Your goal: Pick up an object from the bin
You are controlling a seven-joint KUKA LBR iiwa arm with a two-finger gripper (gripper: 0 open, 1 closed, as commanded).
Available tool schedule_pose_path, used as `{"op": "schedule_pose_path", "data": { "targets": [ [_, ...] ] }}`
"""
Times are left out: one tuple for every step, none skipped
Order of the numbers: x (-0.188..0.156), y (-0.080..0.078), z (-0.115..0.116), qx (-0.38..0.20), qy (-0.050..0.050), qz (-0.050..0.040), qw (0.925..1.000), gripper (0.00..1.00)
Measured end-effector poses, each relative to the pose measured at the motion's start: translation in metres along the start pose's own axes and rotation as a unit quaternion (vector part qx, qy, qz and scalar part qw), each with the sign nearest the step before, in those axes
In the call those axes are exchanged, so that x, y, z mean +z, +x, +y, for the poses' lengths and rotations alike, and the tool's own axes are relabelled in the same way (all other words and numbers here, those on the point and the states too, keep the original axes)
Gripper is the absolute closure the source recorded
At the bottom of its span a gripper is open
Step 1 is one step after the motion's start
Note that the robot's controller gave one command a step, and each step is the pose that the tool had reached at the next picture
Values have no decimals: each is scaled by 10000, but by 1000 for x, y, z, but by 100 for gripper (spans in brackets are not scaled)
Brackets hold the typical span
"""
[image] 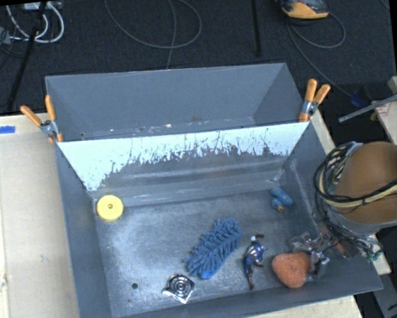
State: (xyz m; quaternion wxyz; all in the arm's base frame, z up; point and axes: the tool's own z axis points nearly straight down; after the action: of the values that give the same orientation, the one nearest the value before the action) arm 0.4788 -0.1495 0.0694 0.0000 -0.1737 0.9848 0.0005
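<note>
Tool [314, 252] just right of the orange-red lump [289, 270], open or closed impossible to tell. Just left of the lump, a small blue figure [252, 258].

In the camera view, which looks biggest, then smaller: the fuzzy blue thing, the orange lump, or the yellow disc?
Largest: fuzzy blue thing.
Next: orange lump.
Smallest: yellow disc, only a little smaller than the lump.

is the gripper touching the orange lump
Cannot tell. In the camera view the gripper overlaps the orange lump at its right edge; neither contact nor gap shows plainly.
</note>
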Motion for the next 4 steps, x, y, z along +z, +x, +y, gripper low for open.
{"op": "schedule_pose_path", "data": {
  "targets": [
    [0, 0, 0, -7, 0, 0, 10000, 100],
    [-3, 0, 1, -11, -6, 6, 10000, 100],
    [-11, 0, 1, -18, 0, 1, 10000, 100],
    [-15, -1, 1, -23, 5, -6, 10000, 100]
  ]
}}
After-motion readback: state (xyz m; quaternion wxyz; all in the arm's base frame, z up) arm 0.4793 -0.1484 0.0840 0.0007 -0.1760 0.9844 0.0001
